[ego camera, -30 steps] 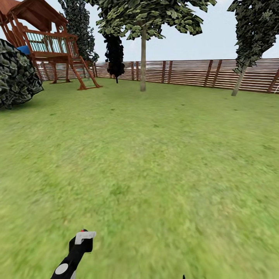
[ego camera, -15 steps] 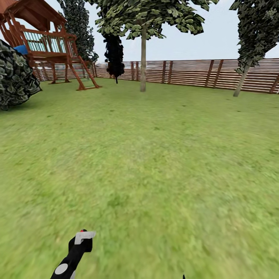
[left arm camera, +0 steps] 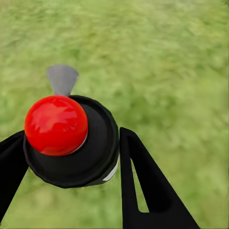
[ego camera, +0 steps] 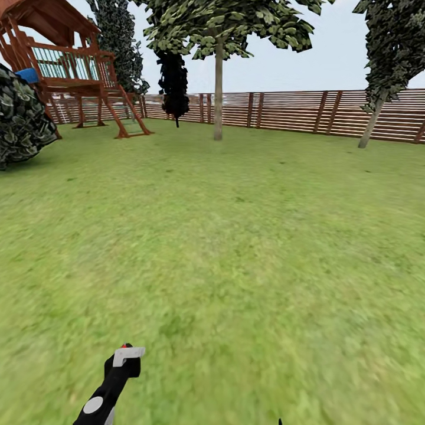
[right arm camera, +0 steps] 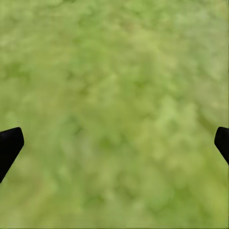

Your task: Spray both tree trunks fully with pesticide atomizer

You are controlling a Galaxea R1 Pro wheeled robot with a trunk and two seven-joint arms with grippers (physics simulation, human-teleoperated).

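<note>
No readable text, label, brand, number or sign stands on anything in these views.

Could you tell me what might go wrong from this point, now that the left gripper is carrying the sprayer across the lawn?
1. The left gripper holds the sprayer between two thin fingers; a bump on the way could shift or drop it.
2. Both pale trunks stand far off by the fence, so spraying from here would likely miss them.
3. The black tree beside the middle trunk could be sprayed by mistake.
</note>
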